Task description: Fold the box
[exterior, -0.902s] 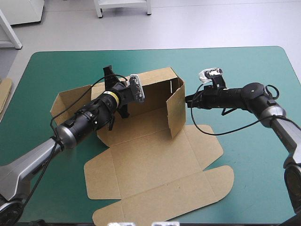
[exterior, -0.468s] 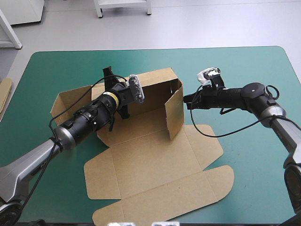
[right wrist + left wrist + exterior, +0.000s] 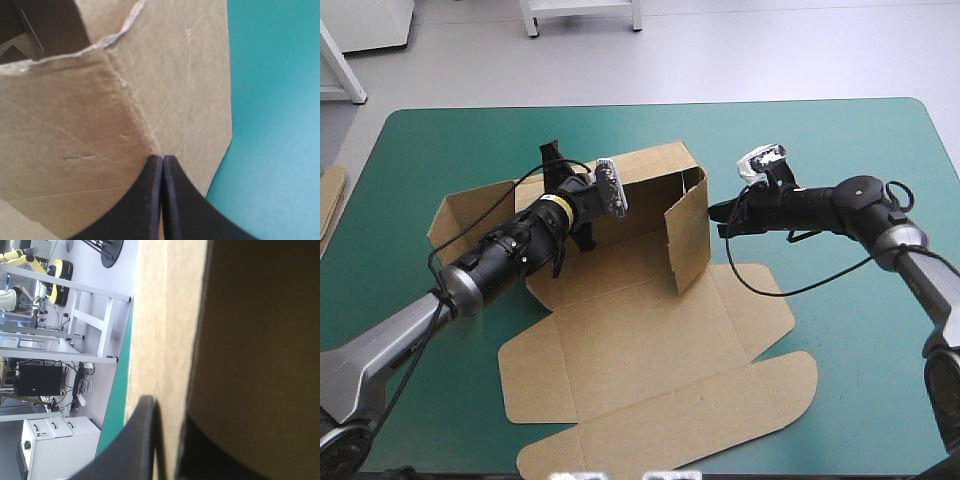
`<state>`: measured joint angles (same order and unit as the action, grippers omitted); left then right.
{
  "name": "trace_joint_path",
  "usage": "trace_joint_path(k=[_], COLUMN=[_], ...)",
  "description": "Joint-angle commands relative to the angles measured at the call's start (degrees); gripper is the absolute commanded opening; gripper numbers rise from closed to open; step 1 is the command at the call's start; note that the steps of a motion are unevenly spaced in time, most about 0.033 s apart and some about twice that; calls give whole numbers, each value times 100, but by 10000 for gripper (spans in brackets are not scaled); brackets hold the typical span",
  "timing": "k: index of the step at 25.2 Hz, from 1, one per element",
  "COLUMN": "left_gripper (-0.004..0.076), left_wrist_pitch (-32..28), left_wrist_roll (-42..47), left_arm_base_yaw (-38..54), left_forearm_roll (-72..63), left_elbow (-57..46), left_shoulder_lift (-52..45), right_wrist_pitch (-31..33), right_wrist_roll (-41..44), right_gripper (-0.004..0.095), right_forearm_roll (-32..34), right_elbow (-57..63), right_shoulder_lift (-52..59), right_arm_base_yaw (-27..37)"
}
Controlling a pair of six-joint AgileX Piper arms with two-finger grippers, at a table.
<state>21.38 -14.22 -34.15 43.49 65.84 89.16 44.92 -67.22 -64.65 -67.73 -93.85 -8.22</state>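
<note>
Here's the brown cut-board box (image 3: 650, 340) in the middle of the teal-green counter (image 3: 850, 140), half raised: its tall back wall (image 3: 655, 180) is up and the right side wall (image 3: 688, 240) stands angled inward, while the wide front panels (image 3: 660, 400) lie flat towards the near edge. The left gripper (image 3: 170, 425), black fins nearly together, pinches the back wall's top edge, one fin on each side of the board. The right gripper (image 3: 162, 161) is fully closed with nothing in it, its pointed tip pressed on the side wall's crease from outside. Wall-raising looks like the step in hand; next, I'd judge, that push must bring the side wall square, and the left-hand flap (image 3: 470, 215) needs raising too
</note>
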Motion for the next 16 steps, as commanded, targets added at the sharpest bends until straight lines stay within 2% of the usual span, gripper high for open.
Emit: trace_joint_path(k=[1,4,6,8,11,12,14,16], left_gripper=[-8,-8,-8,-8,-8,-8,-8,-8], left_wrist_pitch=[264,264,264,238,224,215,202,202], left_wrist_roll=[241,241,253,253,253,253,262,262], left_arm_base_yaw=[-111,-111,-111,-111,-111,-111,-111,-111], left_forearm_roll=[-1182,-1179,-1169,-1169,-1169,-1169,-1169,-1169], left_elbow=[-146,-146,-146,-146,-146,-146,-146,-146], left_shoulder_lift=[190,216,229,229,229,229,229,229], right_wrist_pitch=[111,208,305,306,-165,-165,-152,-168], right_wrist_roll=[-203,-316,-358,-413,-445,-445,-445,-578], right_gripper=[-12,15,100,225,569,620,665,665], right_forearm_roll=[-252,-252,-252,-252,-325,-403,-551,-590], right_elbow=[-128,-128,-128,-128,-128,-128,-128,-138], right_shoulder_lift=[289,289,289,289,277,277,266,153], right_arm_base_yaw=[10,10,10,10,10,10,10,-46])
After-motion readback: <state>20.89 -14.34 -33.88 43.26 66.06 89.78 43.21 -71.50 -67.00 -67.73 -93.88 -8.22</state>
